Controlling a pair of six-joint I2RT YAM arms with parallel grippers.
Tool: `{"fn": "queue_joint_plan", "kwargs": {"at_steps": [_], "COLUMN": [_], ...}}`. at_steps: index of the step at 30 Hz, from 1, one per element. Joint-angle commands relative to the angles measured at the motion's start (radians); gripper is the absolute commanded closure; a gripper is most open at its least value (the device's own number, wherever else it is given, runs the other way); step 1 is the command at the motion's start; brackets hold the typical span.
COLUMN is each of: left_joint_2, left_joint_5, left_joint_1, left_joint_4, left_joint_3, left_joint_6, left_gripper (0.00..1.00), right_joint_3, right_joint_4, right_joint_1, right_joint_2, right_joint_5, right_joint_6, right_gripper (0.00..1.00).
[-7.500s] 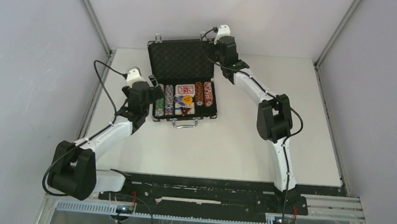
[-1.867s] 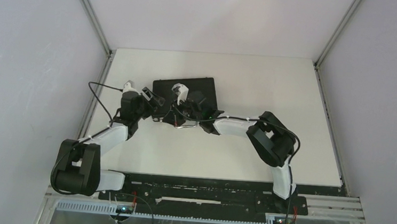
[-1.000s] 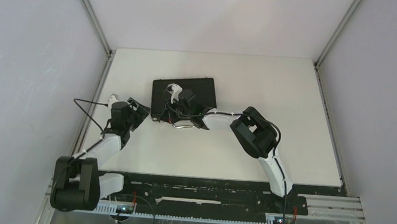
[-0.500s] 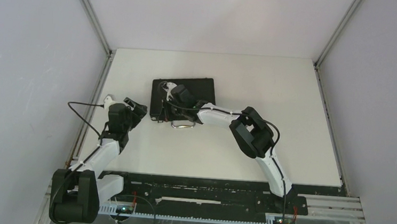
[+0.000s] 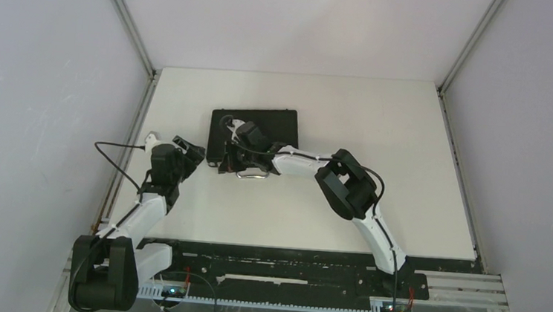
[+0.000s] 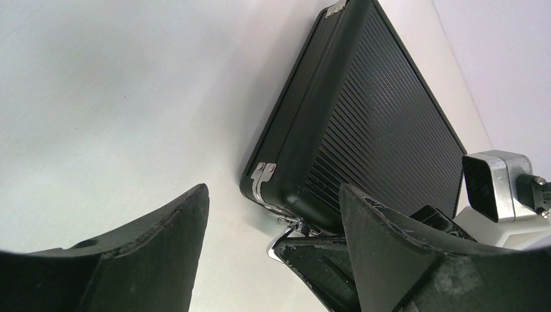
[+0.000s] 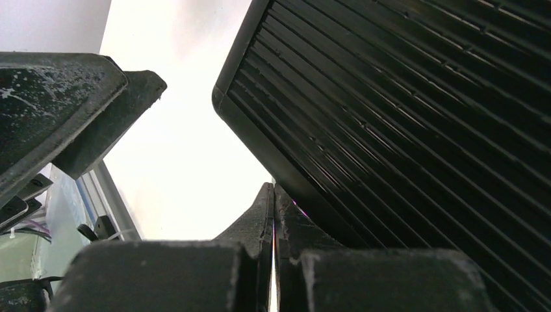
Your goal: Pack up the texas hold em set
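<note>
The small black case of the texas hold em set lies closed on the white table, its metal handle toward me. Chips, cards and dice are hidden inside. My right gripper is shut and holds nothing. In the right wrist view its tips press against the edge of the ribbed lid. My left gripper stands open just left of the case's front left corner, not touching it. In the left wrist view the case lies ahead of the left gripper.
The table is bare white, with grey walls on three sides. A metal frame post runs along the left edge. The right arm's forearm stretches across the table from the right of the case. A black rail holds both bases.
The right gripper has slid a little left along the case front and the case has shifted slightly left with it. The left arm's elbow has drawn back toward its base.
</note>
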Motion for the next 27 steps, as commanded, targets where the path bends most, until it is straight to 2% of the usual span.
{"fn": "queue_joint_plan", "kwargs": {"at_steps": [1,7,13,17,19,20,21,23,27], "left_joint_2": [-0.005,-0.03,-0.087,-0.118,-0.134,-0.137,-0.138,-0.141,-0.184], "left_joint_5": [0.016,0.04,0.025,0.053,0.023,-0.006,-0.04,-0.09,-0.124], "left_joint_1": [-0.001,-0.002,-0.041,-0.101,-0.157,-0.191,-0.225,-0.287,-0.325], "left_joint_4": [0.035,0.06,0.068,0.106,0.091,0.061,0.029,-0.027,-0.043], "left_joint_3": [-0.017,-0.023,-0.03,-0.022,0.004,0.036,0.065,0.107,0.097], "left_joint_6": [0.0,0.003,0.043,0.101,0.132,0.148,0.165,0.2,0.223], "left_gripper": [0.22,0.22,0.22,0.22,0.18,0.15,0.1,0.04,0.0], "right_joint_3": [-0.139,-0.386,-0.47,-0.633,-0.725,-0.773,-0.818,-0.923,-1.062], "right_joint_4": [-0.077,0.147,0.237,0.307,0.333,0.338,0.343,0.344,0.272], "right_joint_1": [0.036,0.075,0.088,0.056,0.024,0.006,-0.017,-0.068,-0.202], "right_joint_2": [0.019,-0.305,-0.454,-0.576,-0.648,-0.684,-0.724,-0.804,-1.015], "right_joint_5": [0.057,0.078,0.105,0.164,0.198,0.222,0.258,0.319,0.387], "right_joint_6": [-0.007,-0.094,-0.101,-0.083,-0.071,-0.066,-0.062,-0.051,-0.05], "right_gripper": [1.0,1.0,1.0,1.0,1.0,0.95,0.85,0.58,0.41]}}
